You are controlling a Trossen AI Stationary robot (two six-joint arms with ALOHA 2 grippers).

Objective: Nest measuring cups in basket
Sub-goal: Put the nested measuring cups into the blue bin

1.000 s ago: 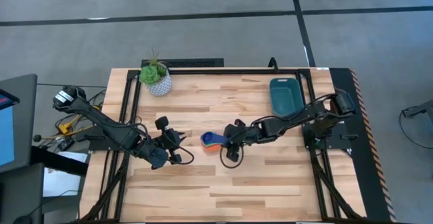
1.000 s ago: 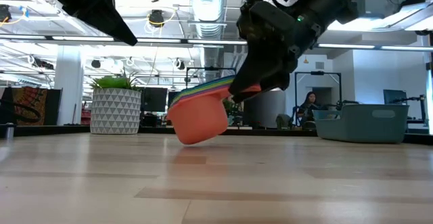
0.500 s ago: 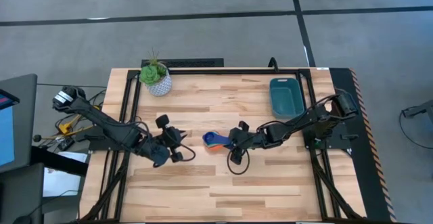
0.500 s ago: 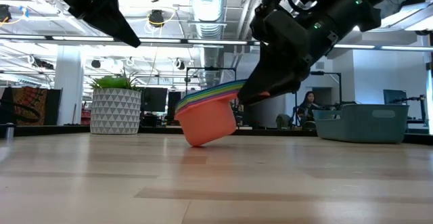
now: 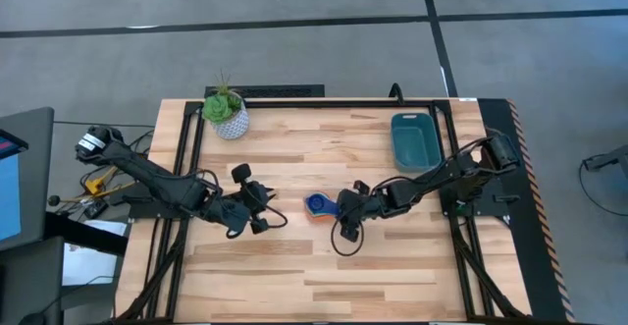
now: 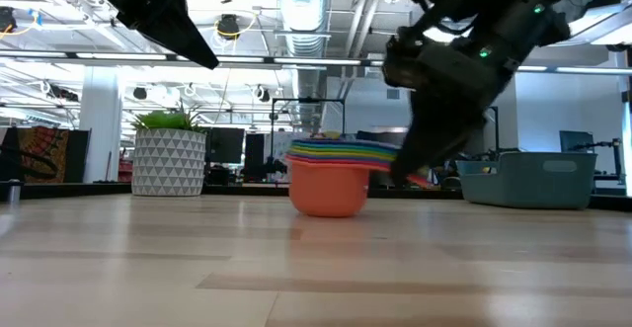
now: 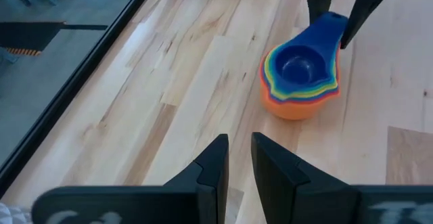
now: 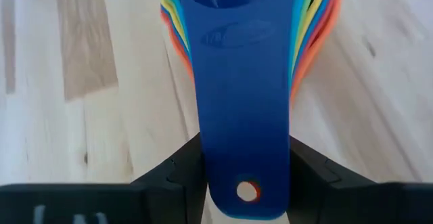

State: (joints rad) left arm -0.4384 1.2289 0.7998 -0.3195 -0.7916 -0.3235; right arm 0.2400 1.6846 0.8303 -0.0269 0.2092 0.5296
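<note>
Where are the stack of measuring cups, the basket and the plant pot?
stack of measuring cups (image 6: 329,184): low view, on the orange bottom cup's wall.
basket (image 5: 413,140): high view, on its bare floor.
plant pot (image 6: 167,162): low view, on its patterned side.
</note>
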